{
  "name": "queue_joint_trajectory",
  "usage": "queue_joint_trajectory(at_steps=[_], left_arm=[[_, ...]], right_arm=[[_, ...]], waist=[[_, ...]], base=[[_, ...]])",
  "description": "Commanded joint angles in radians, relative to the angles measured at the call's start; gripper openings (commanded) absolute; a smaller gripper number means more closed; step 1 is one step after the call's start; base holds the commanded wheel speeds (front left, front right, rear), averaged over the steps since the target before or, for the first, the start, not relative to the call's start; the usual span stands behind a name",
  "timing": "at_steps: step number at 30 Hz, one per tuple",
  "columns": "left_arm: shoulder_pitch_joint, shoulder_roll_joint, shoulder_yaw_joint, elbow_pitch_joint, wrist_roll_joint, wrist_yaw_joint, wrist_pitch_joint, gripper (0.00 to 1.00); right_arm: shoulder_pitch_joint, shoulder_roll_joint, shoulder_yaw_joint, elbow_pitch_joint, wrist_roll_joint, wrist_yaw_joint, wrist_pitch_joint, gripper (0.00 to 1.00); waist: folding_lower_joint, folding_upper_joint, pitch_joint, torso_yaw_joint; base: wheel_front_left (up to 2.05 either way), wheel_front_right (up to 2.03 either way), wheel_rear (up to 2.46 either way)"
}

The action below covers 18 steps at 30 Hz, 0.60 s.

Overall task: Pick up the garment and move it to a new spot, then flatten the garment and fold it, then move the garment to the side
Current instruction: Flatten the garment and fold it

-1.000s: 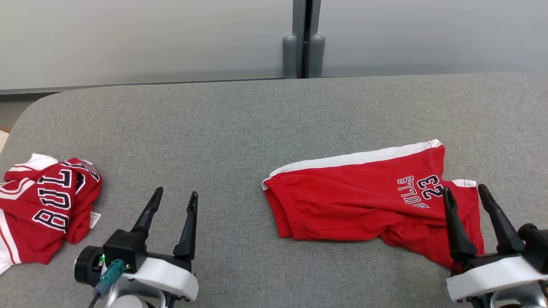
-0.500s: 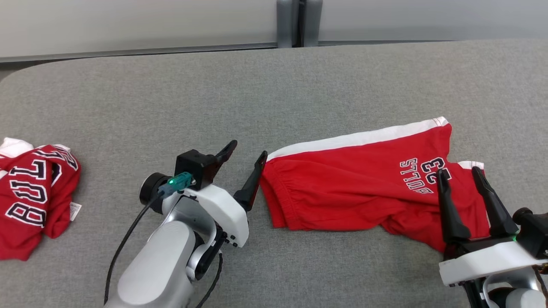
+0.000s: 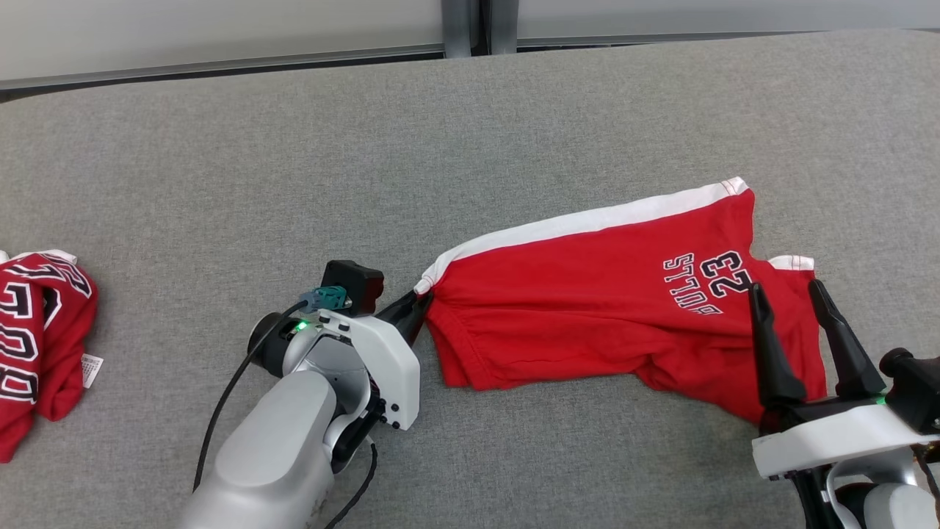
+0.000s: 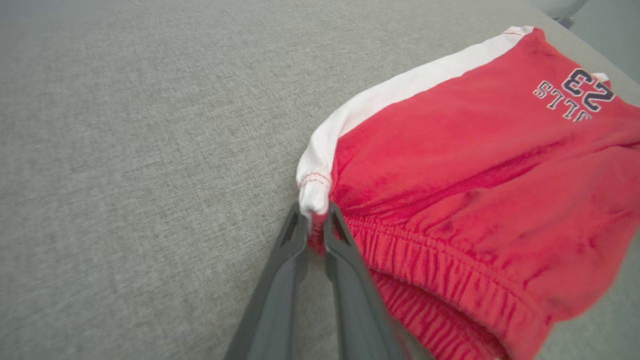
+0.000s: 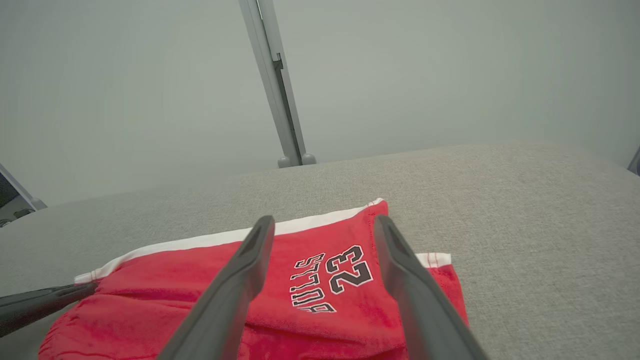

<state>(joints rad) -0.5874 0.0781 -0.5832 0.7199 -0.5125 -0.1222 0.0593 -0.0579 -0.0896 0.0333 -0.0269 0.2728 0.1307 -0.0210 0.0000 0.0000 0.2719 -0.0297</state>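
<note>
The garment (image 3: 602,294) is a pair of red shorts with a white side stripe and "BULLS 23" print, lying rumpled on the grey padded table (image 3: 367,147). My left gripper (image 3: 418,300) is shut on the white corner of its waistband at the shorts' left end. The left wrist view shows both fingers pinching that corner (image 4: 312,220), with the gathered elastic waistband of the garment (image 4: 475,175) to the right. My right gripper (image 3: 784,288) stands open just above the leg end, near the print. In the right wrist view the garment (image 5: 200,295) lies below the spread right gripper (image 5: 324,222).
A second red garment with "BULLS" lettering (image 3: 37,345) lies crumpled at the table's left edge. A pale wall with a grey post (image 3: 470,22) runs behind the table's far edge. Bare grey surface lies between the two garments and beyond the shorts.
The head camera has tilted down. My left arm swung right to the shorts' waistband corner and its fingers closed on it. The right gripper stayed open over the leg end.
</note>
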Motion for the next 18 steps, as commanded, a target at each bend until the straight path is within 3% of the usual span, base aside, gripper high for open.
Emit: queue_joint_trajectory(at_steps=[1, 9, 18], left_arm=[[-0.024, 0.004, -0.007, 0.018, -0.002, -0.002, -0.016, 0.00], [-0.063, -0.008, -0.030, 0.056, -0.011, -0.007, -0.084, 0.00], [-0.122, -0.015, -0.052, 0.052, -0.016, -0.007, -0.138, 0.00]], right_arm=[[-0.010, -0.009, -0.007, 0.004, 0.009, 0.000, -0.009, 1.00], [-0.076, -0.075, -0.053, 0.072, 0.009, 0.000, 0.002, 1.00], [-0.331, -0.203, -0.042, 0.283, 0.048, 0.000, 0.085, 1.00]], waist=[[0.0000, 0.0000, 0.000, 0.001], [0.0000, 0.0000, 0.014, 0.018], [0.0000, 0.0000, 0.090, 0.073]], base=[[0.00, 0.00, 0.00], [0.00, 0.00, 0.00], [0.00, 0.00, 0.00]])
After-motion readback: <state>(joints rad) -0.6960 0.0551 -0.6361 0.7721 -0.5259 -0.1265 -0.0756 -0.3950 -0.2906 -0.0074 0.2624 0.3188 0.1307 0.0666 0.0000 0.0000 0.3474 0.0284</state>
